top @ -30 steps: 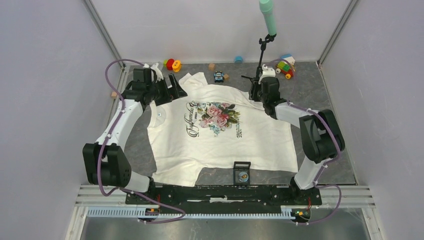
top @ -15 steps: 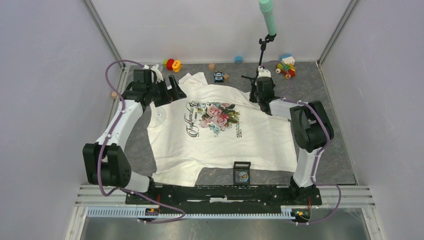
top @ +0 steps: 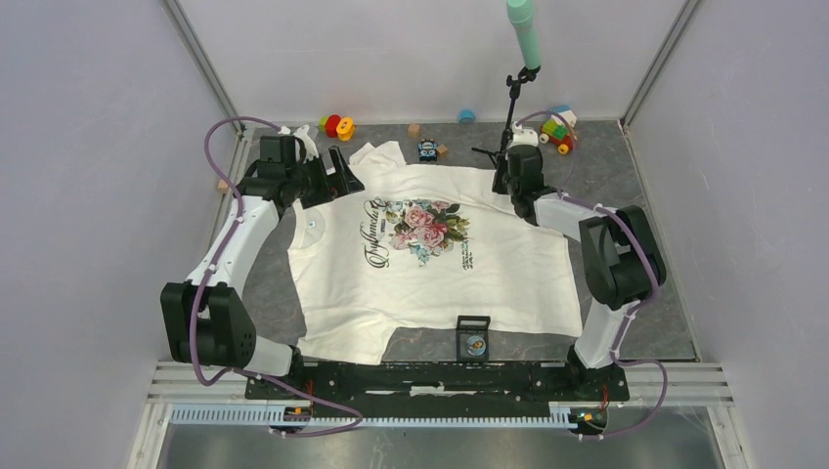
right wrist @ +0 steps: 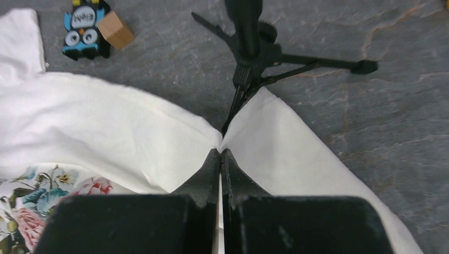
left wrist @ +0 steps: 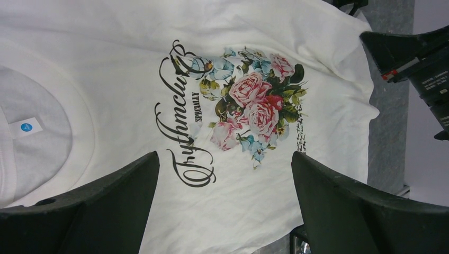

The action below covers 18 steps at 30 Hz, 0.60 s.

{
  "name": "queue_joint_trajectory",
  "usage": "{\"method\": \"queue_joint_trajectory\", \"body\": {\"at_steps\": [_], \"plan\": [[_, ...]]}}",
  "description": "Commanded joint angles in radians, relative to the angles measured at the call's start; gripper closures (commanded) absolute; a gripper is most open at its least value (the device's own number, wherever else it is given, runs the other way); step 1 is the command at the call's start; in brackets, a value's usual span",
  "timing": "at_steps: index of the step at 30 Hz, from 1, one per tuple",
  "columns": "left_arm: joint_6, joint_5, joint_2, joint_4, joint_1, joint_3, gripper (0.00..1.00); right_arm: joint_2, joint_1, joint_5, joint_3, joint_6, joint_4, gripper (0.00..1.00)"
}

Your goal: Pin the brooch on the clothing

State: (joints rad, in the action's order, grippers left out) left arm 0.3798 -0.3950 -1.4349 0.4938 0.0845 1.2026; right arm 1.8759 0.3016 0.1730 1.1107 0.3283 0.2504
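Easy to spoil things from here by tugging with the right pincer [right wrist: 220, 154], pressed together on a thin pleat of the clothing [right wrist: 106, 121] at its far edge: with too hard a pull, likely to bunch the white fabric, crease the rose print [left wrist: 254, 106], or drag the whole garment askew on the tabletop [top: 655, 156]. Close, too, to fouling the black tripod stand [right wrist: 249, 58], planted just beyond the pinched fold; apt to knock it over with any lift or sweep toward the far side. Possible as well to lose so slight a bite of cloth and come away with nothing. Little to fear from the owl toy [right wrist: 84, 29] and the wooden block [right wrist: 115, 30] just beside it, both apart from the fold. Nothing held in the left pincer [left wrist: 223, 159], spread wide and hovering over the far left part of the clothing, short of the black lettering [left wrist: 182, 143] and the roses. As for the brooch [top: 474, 343]: in neither pincer, but seated in the small black frame holder [top: 473, 321] at the near edge of the clothing, between the two arm bases. Well apart from the right pincer, with the whole breadth of the garment between; well apart from the left pincer also, toward the near side. Not yet picked up, let alone pinned, so probably in need of a freed pincer before any reach for it.
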Motion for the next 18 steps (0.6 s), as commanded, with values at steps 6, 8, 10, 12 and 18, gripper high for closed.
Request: {"method": "queue_joint_trajectory", "body": {"at_steps": [6,8,10,12,18], "plan": [[-0.036,0.002,0.027,-0.008,-0.007,-0.011,0.0,-0.171,-0.074,0.038,-0.039,-0.008,0.044,1.0],[-0.039,0.01,0.033,-0.007,-0.008,-0.012,0.0,-0.177,-0.101,0.038,-0.05,-0.016,0.044,1.0],[-0.043,0.02,0.04,-0.008,-0.007,-0.014,0.0,-0.174,-0.128,0.026,-0.047,-0.037,0.05,1.0],[-0.042,0.021,0.04,-0.008,-0.006,-0.014,0.0,-0.16,-0.151,-0.003,-0.033,-0.087,0.064,1.0],[-0.039,0.017,0.031,-0.008,-0.006,-0.018,0.0,-0.083,-0.182,-0.11,0.101,-0.234,-0.041,0.76]]}}
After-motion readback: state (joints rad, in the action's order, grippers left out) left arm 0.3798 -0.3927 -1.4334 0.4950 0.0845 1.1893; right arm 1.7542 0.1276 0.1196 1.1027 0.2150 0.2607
